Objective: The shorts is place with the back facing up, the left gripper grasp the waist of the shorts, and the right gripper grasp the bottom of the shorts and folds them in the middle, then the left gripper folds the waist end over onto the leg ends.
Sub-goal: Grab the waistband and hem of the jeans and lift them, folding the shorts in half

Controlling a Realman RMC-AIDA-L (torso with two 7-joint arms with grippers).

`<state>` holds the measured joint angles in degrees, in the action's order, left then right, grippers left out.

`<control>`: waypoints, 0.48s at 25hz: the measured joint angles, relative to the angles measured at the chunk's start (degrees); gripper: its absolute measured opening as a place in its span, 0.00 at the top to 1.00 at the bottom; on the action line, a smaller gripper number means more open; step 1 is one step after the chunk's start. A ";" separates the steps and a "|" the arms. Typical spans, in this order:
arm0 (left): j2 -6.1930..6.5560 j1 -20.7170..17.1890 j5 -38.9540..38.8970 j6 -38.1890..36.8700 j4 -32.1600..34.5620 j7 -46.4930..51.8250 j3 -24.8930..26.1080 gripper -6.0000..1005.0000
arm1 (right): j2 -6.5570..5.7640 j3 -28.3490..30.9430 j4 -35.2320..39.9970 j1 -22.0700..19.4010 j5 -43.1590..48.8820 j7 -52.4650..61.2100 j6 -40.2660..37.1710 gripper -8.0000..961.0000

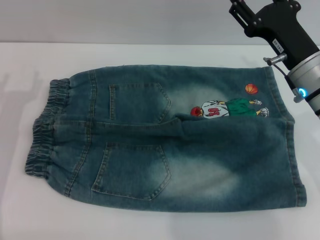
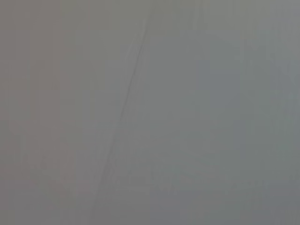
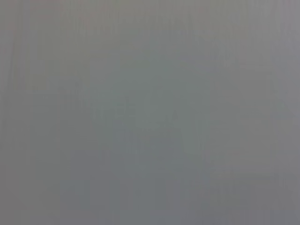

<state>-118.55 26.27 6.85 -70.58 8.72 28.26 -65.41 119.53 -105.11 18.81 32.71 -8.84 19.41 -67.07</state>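
The shorts [image 1: 165,145] lie spread flat on the white table [image 1: 150,225], back side up with two patch pockets showing. The waist [image 1: 42,130], a ruched elastic band, forms the left edge. The leg ends [image 1: 292,140] form the right edge, and the far leg carries the cartoon print [image 1: 225,107]. My right gripper [image 1: 245,15] hangs above the table behind the far right corner of the shorts, clear of the cloth. My left gripper is out of the head view. Both wrist views show only plain grey surface.
Bare white table surrounds the shorts on all sides, with a wall at the back. A thin dark line [image 2: 124,112] crosses the grey surface in the left wrist view.
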 joint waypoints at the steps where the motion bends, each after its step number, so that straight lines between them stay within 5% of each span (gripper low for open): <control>1: 0.00 0.00 0.00 0.00 0.00 0.00 0.00 0.16 | 0.00 0.00 0.00 -0.02 -0.02 0.02 0.00 0.23; 12: 0.00 -0.39 -0.01 -0.05 0.07 0.52 -0.24 0.16 | 0.09 0.00 0.00 -0.11 -0.05 0.16 -0.07 0.23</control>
<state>-118.55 25.88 6.85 -70.63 8.79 28.77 -65.64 119.62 -105.11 18.81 32.60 -8.89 19.57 -67.14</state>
